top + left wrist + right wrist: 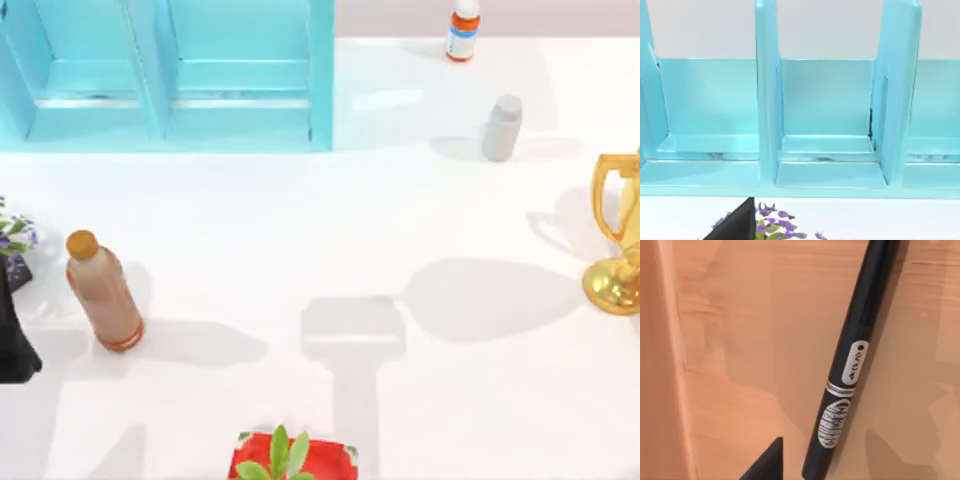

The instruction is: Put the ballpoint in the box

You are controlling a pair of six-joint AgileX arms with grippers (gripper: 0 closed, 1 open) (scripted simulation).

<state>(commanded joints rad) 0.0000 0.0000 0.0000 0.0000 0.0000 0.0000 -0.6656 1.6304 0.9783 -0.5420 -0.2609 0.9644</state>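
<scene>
Top view: pale-blue open-fronted shelf unit [165,75] at far left of the white table [420,210], 2 bays seen from above. Tall brown plastic bottle w/ orange cap [102,290] near left edge, leaning a bit. Purple-flowered plant [14,238] at the very left edge, just beside it. Black left arm [14,335] parked at that same edge, touching nothing. Red pot w/ green leaves [290,456] at near edge, centre. Gold two-handled trophy cup [618,235] at right edge. Small grey bottle [501,127] far right-centre, and orange bottle w/ white cap and blue-and-white label [462,30] beyond it, well apart.

Left wrist view: same shelf unit [827,125] head-on, 3 bays across, purple blooms [772,225] below, dark wedge of left gripper [735,226] at the edge. Jaw state: can't tell.

Right wrist view: something else entirely. Slim black ballpoint w/ thin silver ring [852,365] lying diagonal on the orange-brown floor of the box [745,340], white print either side of the ring, shadow tight alongside. Upright wall of the same material to one side of the floor, apart from the pen. Black tip of right gripper [765,465] just beside the pen's lower end; contact unclear. Jaw state: can't tell.

Count: 3 bottles, 2 plants, 1 trophy, 1 shelf unit, 1 pen, 1 box.
</scene>
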